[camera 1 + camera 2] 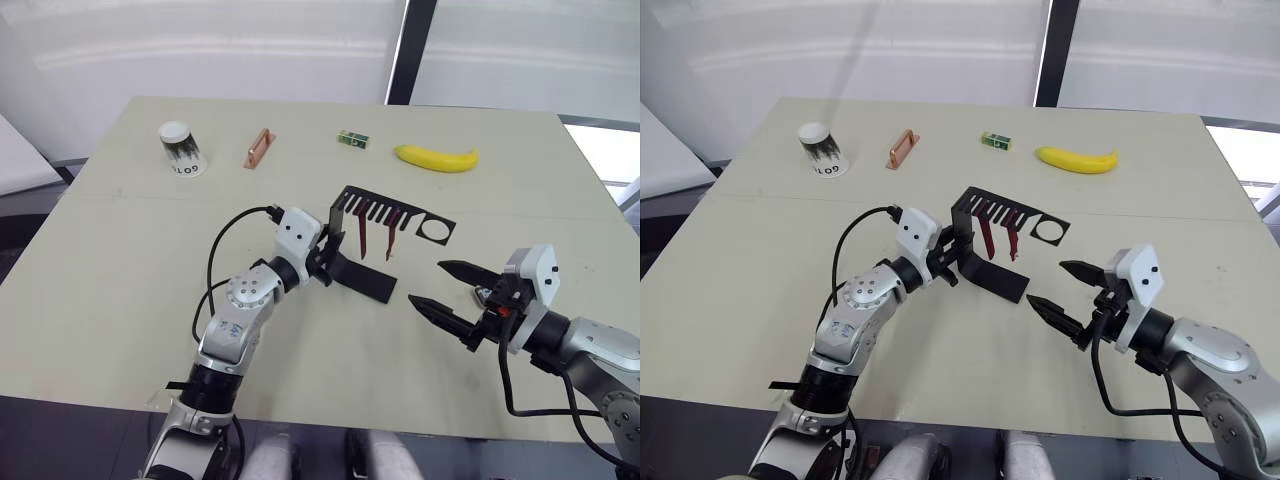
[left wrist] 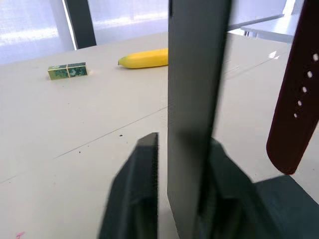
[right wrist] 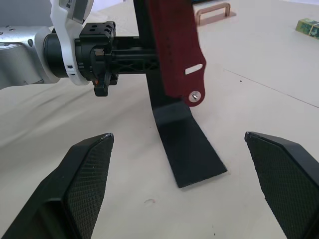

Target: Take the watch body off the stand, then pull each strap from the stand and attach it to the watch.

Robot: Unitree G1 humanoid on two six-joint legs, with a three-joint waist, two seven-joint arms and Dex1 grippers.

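The left tool (image 1: 326, 255) is clamped on the upright of the stand (image 1: 365, 278), which rests on the table (image 1: 120, 250). Two straps (image 1: 375, 230) hang from the stand's top arm, just past that tool. The right tool (image 1: 447, 290) is spread wide, facing the stand's foot from nearby, touching nothing. Beyond lie a banana (image 1: 436, 157), small green box (image 1: 351, 139), copper bar (image 1: 259, 148) and cup (image 1: 180, 148).

I'm seeing the stand (image 1: 365, 250) sitting mid-counter (image 1: 110, 270), two straps (image 1: 377, 232) hanging from its top arm, with my left gripper (image 1: 327, 258) at its upright and my right gripper (image 1: 447, 290) lying to its right. Behind it, left to right, are sitting a cup (image 1: 181, 148), a bar (image 1: 259, 148), a small box (image 1: 351, 139) and a banana (image 1: 436, 157).
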